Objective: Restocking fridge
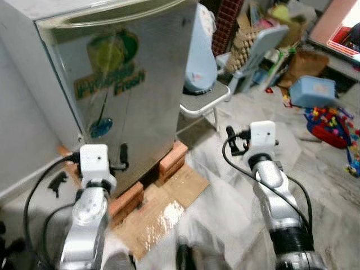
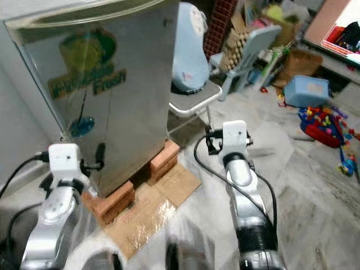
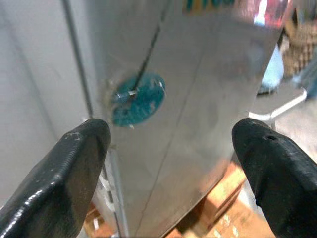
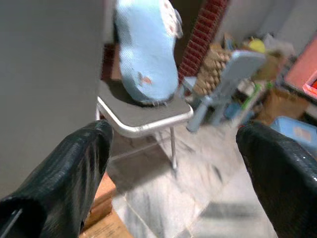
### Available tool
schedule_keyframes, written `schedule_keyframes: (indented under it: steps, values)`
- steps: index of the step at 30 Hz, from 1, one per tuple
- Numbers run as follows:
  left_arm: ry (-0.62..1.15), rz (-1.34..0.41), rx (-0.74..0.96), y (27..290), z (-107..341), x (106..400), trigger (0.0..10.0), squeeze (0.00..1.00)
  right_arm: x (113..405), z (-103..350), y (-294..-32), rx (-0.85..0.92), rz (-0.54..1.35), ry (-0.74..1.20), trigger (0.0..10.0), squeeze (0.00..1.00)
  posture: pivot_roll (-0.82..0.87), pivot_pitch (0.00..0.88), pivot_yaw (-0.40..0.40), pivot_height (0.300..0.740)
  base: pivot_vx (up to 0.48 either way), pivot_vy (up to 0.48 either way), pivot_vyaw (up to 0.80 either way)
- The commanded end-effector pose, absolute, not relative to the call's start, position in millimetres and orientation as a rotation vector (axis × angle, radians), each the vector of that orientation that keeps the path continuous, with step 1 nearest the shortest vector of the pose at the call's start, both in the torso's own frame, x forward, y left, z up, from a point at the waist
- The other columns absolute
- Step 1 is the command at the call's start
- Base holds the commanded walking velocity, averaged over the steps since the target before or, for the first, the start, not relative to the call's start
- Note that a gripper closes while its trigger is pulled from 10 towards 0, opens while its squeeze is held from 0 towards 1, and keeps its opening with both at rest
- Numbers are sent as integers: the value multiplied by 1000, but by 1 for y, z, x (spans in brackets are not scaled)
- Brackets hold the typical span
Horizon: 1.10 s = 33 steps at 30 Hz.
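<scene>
left wrist view: fridge (image 3: 198,99) before spread left pincer (image 3: 171,163)

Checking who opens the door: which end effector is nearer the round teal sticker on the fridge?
Left. The left end effector sits open just below the teal sticker on the fridge door; the right end effector hangs open beside the fridge, toward the chair.

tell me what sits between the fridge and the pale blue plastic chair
In the left eye view, a grey folding chair with a light blue cushion propped on its seat stands between the fridge and the plastic chair.
</scene>
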<state>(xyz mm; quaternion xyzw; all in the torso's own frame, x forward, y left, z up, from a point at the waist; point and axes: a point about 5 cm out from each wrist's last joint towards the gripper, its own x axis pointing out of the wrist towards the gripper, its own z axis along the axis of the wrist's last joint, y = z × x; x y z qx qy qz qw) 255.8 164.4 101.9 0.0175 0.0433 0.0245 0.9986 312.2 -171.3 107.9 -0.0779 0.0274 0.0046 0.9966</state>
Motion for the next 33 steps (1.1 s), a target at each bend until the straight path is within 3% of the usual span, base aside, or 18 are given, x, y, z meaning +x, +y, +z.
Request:
schedule_keyframes:
  steps: [1,15,23,29,33]
  values:
    - [65,15,17,160,107,256,10000,0,315,110,-176,-158,-11,54,10000,0,99,66,-78,740,0,0,-781]
    - [101,-65,-30,151,98,253,10000,0,311,114,-179,-127,-34,18,10000,0,65,46,-31,740,0,-134,-780]
    - [109,-163,61,138,98,265,10000,0,298,109,-181,-106,-103,9,10000,0,22,27,62,740,0,0,0]
    - [104,-284,91,124,105,278,10000,0,287,117,-206,-137,-217,-20,10000,0,-58,75,155,740,0,0,0]
    - [93,-377,102,111,109,285,10000,0,282,128,-219,-158,-277,-51,10000,0,-104,94,176,740,0,0,0]
